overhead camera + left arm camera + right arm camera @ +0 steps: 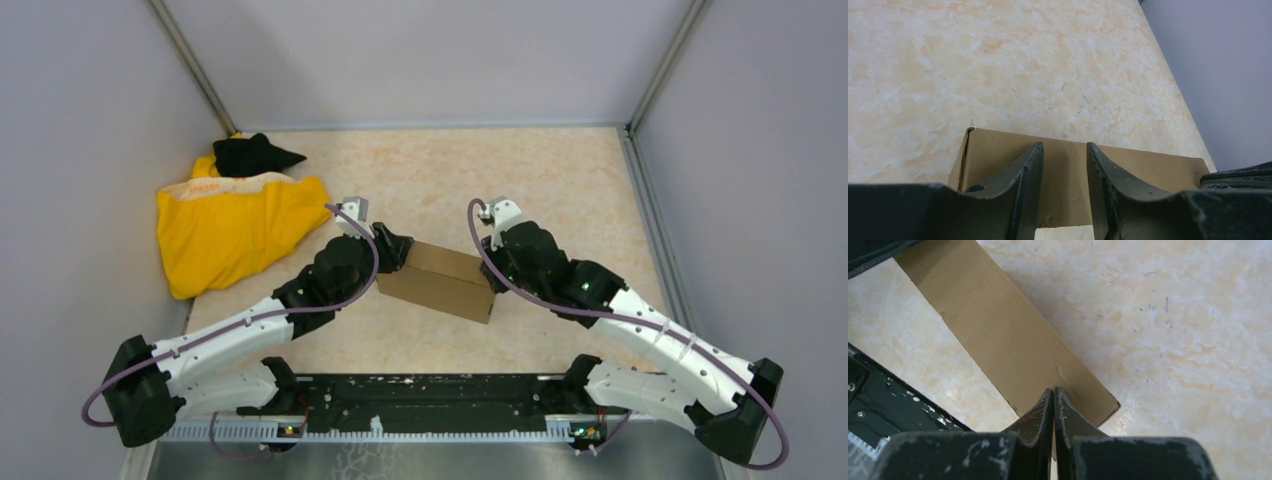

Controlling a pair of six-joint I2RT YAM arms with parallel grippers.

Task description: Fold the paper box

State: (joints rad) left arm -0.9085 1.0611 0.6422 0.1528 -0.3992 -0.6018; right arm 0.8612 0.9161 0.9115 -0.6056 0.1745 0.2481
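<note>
1. The paper box (440,280), plain brown cardboard, stands on the table as a tall closed-looking box between the two claws. One short end sits under each claw, and the top panel is flat and uncreased apart from a small dent ahead of the right tips.
2. The left gripper (1064,146) reaches over the box's left end with its jaws about half apart. Nothing is clamped between them, and the top panel runs on ahead of the tips and out to either side.
3. The right gripper (1054,390) has its tips pressed together and grips nothing. It points down at the right-end corner just below it, though whether it touches the cardboard cannot be told.
4. The step appears to be pressing the lid home. The closed right tips would do best pushing straight down just inside the corner, not at the very edge, where they could slip off.
5. The left claw should bear flat on its own end as a brace, so the box neither pivots nor slides toward the right claw.
6. Light pressure is wise, since corrugated board dents easily.
7. The marbled table (560,180) stretches beyond both claws, and a yellow cloth (230,230) lies well off to the left claw's outer side, clear of the work.
</note>
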